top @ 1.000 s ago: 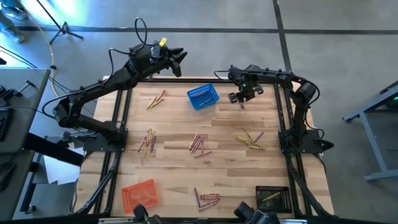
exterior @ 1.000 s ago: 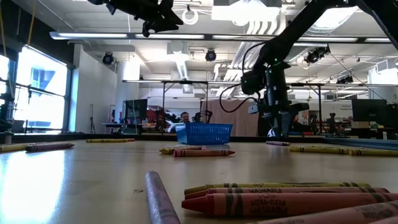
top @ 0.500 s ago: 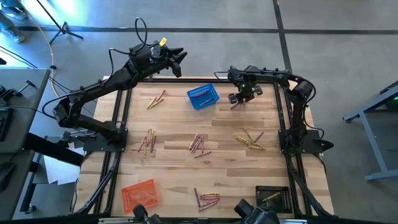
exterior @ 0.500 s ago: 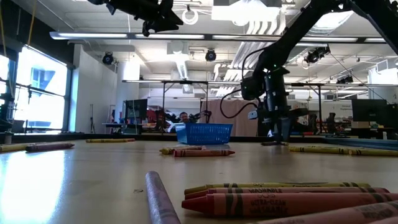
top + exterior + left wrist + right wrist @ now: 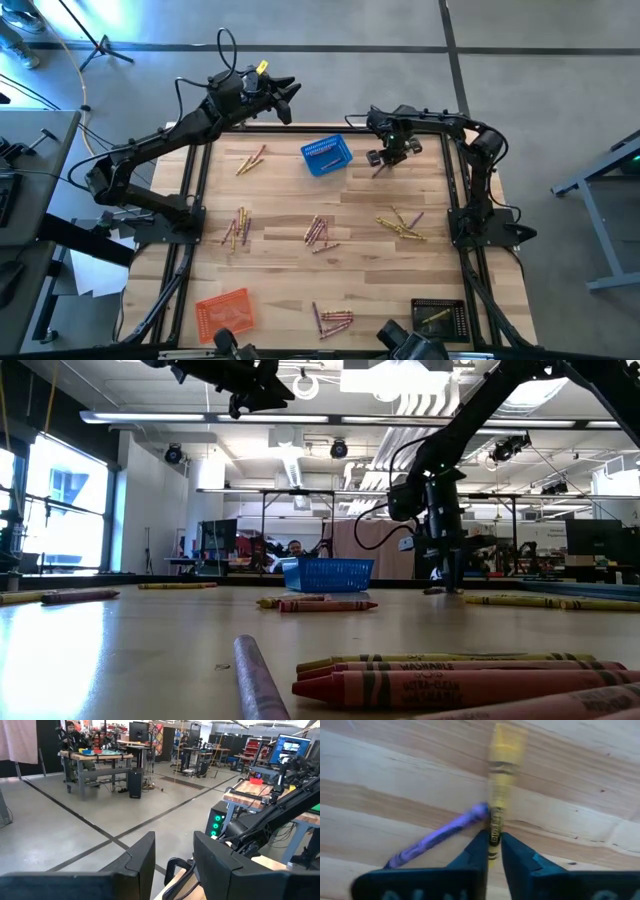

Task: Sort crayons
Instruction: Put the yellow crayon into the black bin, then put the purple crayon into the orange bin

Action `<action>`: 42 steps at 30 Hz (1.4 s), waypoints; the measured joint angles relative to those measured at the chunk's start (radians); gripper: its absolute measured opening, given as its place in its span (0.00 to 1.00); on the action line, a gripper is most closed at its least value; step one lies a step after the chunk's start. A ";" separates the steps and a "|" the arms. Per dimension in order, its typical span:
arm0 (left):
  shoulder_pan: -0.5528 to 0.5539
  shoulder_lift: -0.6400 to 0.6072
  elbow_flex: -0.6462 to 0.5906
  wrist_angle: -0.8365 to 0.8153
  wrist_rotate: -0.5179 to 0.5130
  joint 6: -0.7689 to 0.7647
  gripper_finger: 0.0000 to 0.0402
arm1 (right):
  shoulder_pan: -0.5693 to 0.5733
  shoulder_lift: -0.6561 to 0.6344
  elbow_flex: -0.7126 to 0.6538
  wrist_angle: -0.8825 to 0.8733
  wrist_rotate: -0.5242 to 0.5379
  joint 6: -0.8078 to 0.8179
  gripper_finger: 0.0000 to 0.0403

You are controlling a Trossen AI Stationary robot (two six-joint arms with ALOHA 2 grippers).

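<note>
My right gripper (image 5: 493,851) sits just right of the small blue plastic mesh basket (image 5: 326,155), its 2 dark fingers clamped on a thin yellow wax crayon with a paper wrapper (image 5: 499,785) above the pale, grained wooden tabletop (image 5: 280,200). A purple crayon (image 5: 439,834) lies slanted on the wood with its tip by the yellow stick. Nearer than the basket, loose crayon clusters (image 5: 318,230) are scattered across the boards. My left gripper (image 5: 285,97) hangs beyond the table's far edge, left of the basket, fingers apart.
</note>
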 joint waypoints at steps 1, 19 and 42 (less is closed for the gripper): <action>0.000 0.000 0.000 0.000 0.000 0.000 0.30 | 0.000 0.000 0.000 -0.001 -0.006 -0.001 0.03; 0.000 0.000 0.000 -0.021 0.000 0.045 0.30 | 0.000 -0.101 0.000 -0.041 -0.063 -0.007 0.01; 0.000 0.000 0.000 -0.037 0.000 0.104 0.30 | 0.061 -0.517 0.001 -0.069 -0.119 -0.071 0.00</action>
